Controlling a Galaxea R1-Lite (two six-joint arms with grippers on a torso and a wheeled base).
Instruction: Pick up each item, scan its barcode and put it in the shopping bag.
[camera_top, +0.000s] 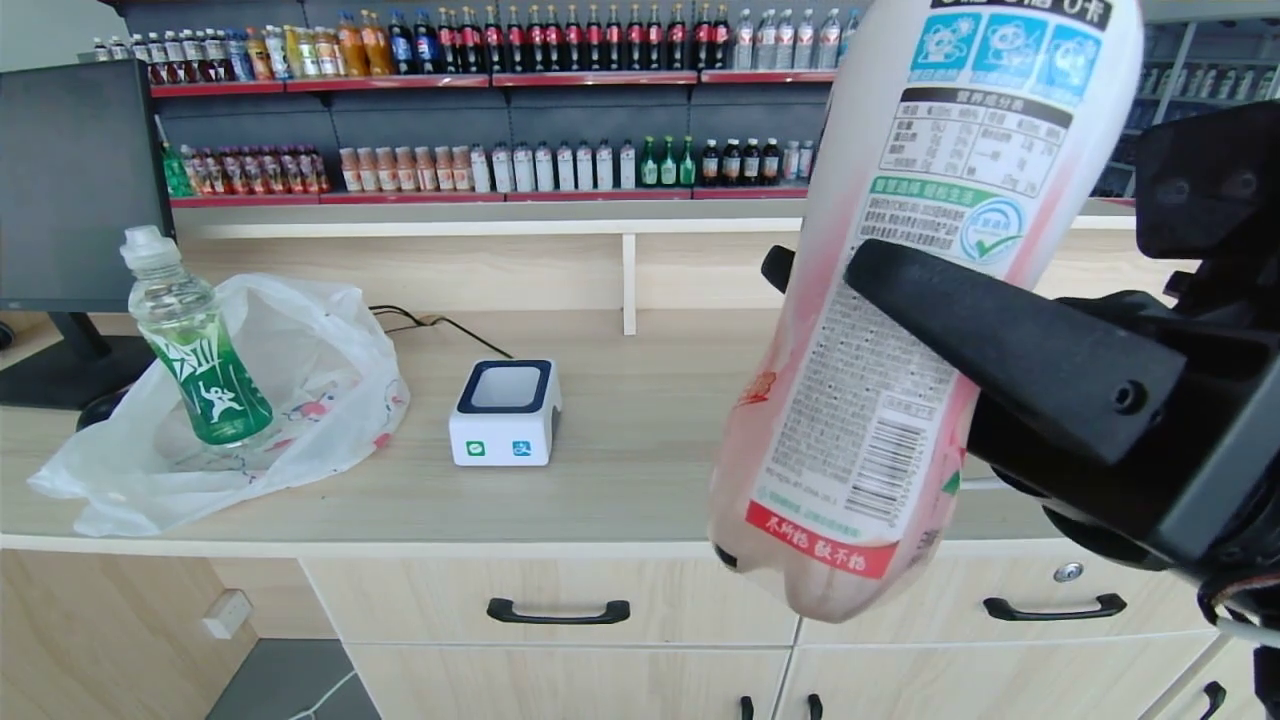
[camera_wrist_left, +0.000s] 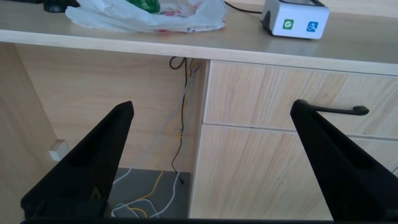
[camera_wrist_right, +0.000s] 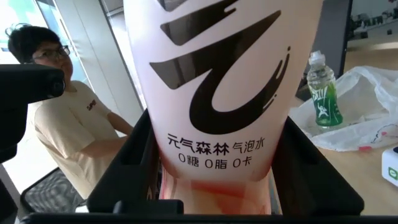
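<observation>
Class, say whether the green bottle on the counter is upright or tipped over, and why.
Upright: the green bottle stands on its base on the spread shopping bag, white cap at the top.

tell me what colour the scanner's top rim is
Dark blue, on a white scanner body; the head view shows it best.

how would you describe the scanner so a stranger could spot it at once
Look at the pale wooden counter in front of the drink shelves. Near its middle, just right of the white plastic bag with the green bottle, sits the scanner. It is the only small white cube, with a dark blue-rimmed top and two small square icons in front.
</observation>
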